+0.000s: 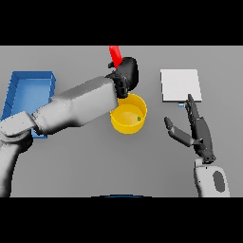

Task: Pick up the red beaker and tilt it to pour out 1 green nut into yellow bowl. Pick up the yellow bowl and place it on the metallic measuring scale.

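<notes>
From the head view, the left arm reached across the grey counter (pixel 95 156) from the lower left, and the left hand (pixel 126 75) was curled tightly round the red beaker (pixel 114 55). Only the upper part of the beaker showed above the dark fingers; it leaned slightly to the view's left and was held just behind the far rim of the yellow bowl (pixel 128 115). Whether the beaker touched the rim could not be made out.

The bowl stood on the counter near the middle of the view, partly overlapped by the left forearm on its left side. One small green nut (pixel 139 118) lay inside it, towards the right part of the floor.

The metallic measuring scale (pixel 180 85), a pale square plate, lay flat on the counter to the right of the bowl and a little farther back, apart from it.

The right hand (pixel 199 130) hovered in front of the scale, its fingers straight and spread apart from the thumb, gripping nothing, the fingertips just reaching the scale's near edge.

A blue tray (pixel 29 84) sat at the far left, partly hidden by the left arm.
</notes>
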You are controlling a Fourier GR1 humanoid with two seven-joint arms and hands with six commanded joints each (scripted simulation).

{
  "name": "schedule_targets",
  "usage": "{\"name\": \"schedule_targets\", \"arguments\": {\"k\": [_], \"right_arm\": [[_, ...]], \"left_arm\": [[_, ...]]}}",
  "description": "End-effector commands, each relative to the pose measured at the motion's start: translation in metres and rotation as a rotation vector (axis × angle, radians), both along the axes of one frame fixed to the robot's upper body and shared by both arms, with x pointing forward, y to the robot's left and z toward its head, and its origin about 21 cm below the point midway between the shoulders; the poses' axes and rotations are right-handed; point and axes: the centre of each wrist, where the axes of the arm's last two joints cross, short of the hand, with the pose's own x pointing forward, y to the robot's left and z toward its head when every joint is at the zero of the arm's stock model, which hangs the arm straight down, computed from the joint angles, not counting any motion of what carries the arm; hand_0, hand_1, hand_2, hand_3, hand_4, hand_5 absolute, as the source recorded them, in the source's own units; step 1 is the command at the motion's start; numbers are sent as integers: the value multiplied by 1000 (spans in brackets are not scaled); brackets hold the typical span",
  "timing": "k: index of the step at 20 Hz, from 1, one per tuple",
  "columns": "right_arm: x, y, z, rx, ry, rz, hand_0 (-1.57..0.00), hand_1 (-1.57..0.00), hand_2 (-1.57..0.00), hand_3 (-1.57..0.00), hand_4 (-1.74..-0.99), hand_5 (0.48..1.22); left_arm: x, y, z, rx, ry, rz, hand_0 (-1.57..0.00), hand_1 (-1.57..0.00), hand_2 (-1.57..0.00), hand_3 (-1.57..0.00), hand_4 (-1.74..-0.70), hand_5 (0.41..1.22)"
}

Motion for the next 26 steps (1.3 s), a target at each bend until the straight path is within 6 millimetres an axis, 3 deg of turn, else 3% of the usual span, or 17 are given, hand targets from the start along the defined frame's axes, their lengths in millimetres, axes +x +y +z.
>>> {"name": "schedule_targets", "arguments": {"k": [1, 3, 4, 6, 8, 10, 11, 13, 14, 16, 19, 23, 26], "right_arm": [[-3, -2, 1, 7, -16, 8, 1, 1, 1, 1, -1233, 585], [-2, -1, 2, 5, -12, 8, 1, 1, 1, 1, -1222, 590], [-2, -3, 2, 11, -20, 13, 1, 1, 1, 1, -1219, 595], [-4, 1, 2, 13, -33, 28, 1, 1, 1, 1, -1222, 609], [-4, 1, 0, 31, -27, 34, 1, 1, 1, 1, -1231, 620], [-4, -1, -1, 31, -23, 39, 1, 1, 1, 1, -1246, 631], [-4, -5, -1, 27, -25, 37, 1, 1, 1, 1, -1256, 635], [1, -4, 4, 24, -35, 42, 1, 1, 1, 1, -1274, 642], [-1, 0, 2, 18, -39, 52, 1, 1, 1, 1, -1281, 644], [-1, -3, 4, 7, -33, 59, 1, 1, 1, 1, -1299, 649], [3, 0, 5, -9, -52, 71, 1, 1, 1, 1, -1312, 653], [7, 3, 4, -26, -62, 84, 1, 1, 1, 1, -1298, 651], [4, 6, 1, -9, -53, 84, 1, 1, 1, 1, -1276, 651]], "left_arm": [[3, -3, 6, -8, -18, 0, -1571, -1571, -1571, -1570, -1740, 1221], [9, -3, 24, -46, -52, 9, -1571, -1571, -1571, -1571, -1738, 1159], [16, 1, 36, -62, -83, 7, -1571, -1571, -1571, -1571, -1738, 1171], [24, 6, 62, -126, -130, -9, -1571, -1269, -1251, -1571, -1644, 1189], [33, 11, 103, -182, -209, 4, -1571, -1378, -1366, -1212, -1679, 1201], [42, 18, 140, -240, -271, 43, -1571, -1447, -1440, -1341, -1596, 1208], [47, 28, 167, -309, -303, 97, -1571, -1472, -1466, -1387, -1572, 1211], [55, 45, 189, -406, -321, 177, -1571, -1508, -1504, -1453, -1537, 1214], [62, 64, 204, -509, -311, 254, -1571, -1520, -1517, -1477, -1578, 1216], [75, 123, 226, -775, -291, 455, -1571, -1539, -1537, -1435, -1637, 1218], [85, 185, 220, -1066, -236, 619, -1571, -1554, -1553, -1418, -1688, 1219], [87, 243, 194, -1337, -267, 776, -1571, -1564, -1564, -1437, -1719, 1220], [85, 279, 165, -1447, -315, 911, -1571, -1568, -1567, -1406, -1730, 1221]]}}
